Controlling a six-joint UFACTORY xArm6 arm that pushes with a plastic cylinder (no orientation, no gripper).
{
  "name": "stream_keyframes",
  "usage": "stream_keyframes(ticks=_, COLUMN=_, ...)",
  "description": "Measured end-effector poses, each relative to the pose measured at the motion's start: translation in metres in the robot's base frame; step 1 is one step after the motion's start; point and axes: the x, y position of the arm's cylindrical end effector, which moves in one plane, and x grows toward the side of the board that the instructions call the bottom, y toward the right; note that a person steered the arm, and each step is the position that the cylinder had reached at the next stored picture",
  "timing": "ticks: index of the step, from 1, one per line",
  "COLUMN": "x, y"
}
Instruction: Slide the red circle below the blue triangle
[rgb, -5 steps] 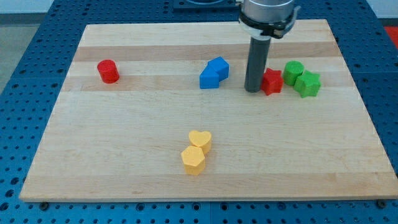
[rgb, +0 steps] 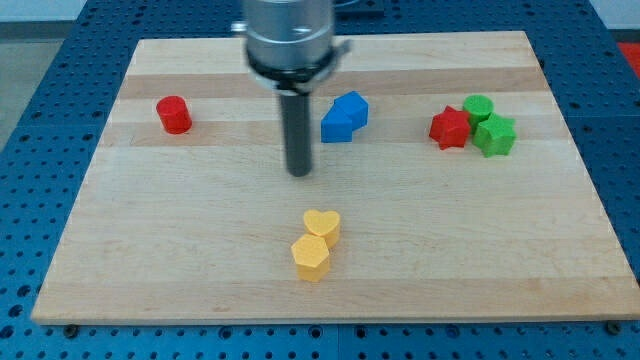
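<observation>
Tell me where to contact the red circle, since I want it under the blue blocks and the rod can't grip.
Push, don't grip: set my tip against the red circle on its left wall, slightly above centre. It is a short upright cylinder, so an off-centre push lets it slip aside. Bare board lies between it and the spot below the blue blocks.

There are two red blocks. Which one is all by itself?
The red circle, near the view's left edge, sits alone. The red star on the view's right is pressed up against the two green blocks. My tip touches neither.
</observation>
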Motion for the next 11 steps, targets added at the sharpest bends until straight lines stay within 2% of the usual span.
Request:
stream_keyframes(ticks=2, x=-0.007, y=-0.123)
stream_keyframes(ticks=4, x=-0.048, y=-0.190)
stream_keyframes(ticks=6, x=-0.104, y=-0.179)
stream_keyframes(ticks=7, x=-0.112, y=-0.157)
stream_keyframes(ticks=8, x=-0.096, y=-0.140)
stream_keyframes(ticks=11, x=-0.005, y=-0.095)
